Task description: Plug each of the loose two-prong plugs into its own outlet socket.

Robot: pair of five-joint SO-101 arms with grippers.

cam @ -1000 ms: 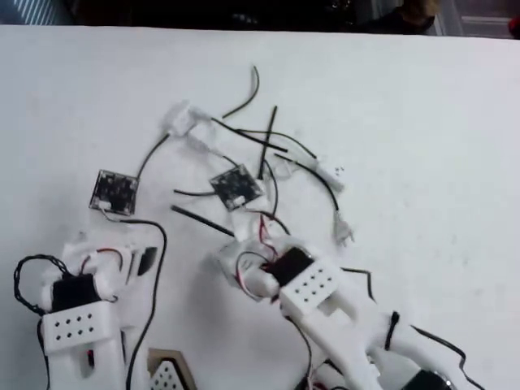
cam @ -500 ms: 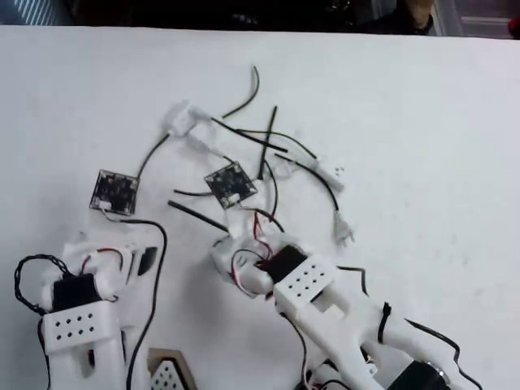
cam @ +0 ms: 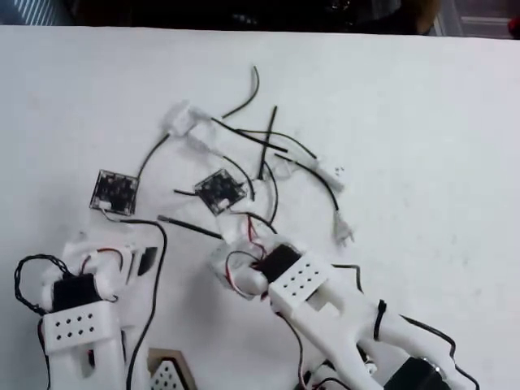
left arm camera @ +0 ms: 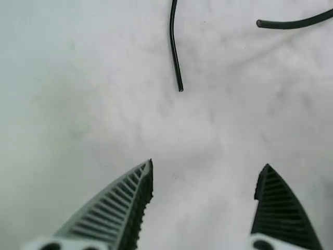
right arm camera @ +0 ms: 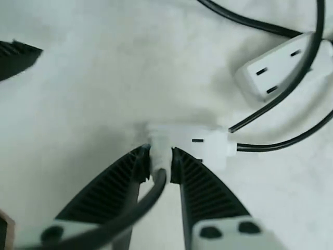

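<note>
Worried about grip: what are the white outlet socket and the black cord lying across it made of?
Outlet socket: likely hard moulded plastic, with a smooth matte white surface and crisp slots. Black cord: probably a rubber or vinyl sheath, with a faint sheen, and it bends in loose curves.

High view overhead, wrist views close above table [cam: 422, 122]

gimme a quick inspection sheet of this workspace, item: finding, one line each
surface: white table, matte.
job's things: white socket block lying free; white connector with a black lead, clamped at one end; what looks like a loose two-prong plug lying free.
wrist cameras: dark square board on the left arm; second board on the right arm.
grippers: left end effector open over bare table; right end effector shut on the white connector.
cables: black leads tangled mid-table; thin cable end ahead of the left end effector.
surroundings: dark band beyond the far edge, no detail.
</note>
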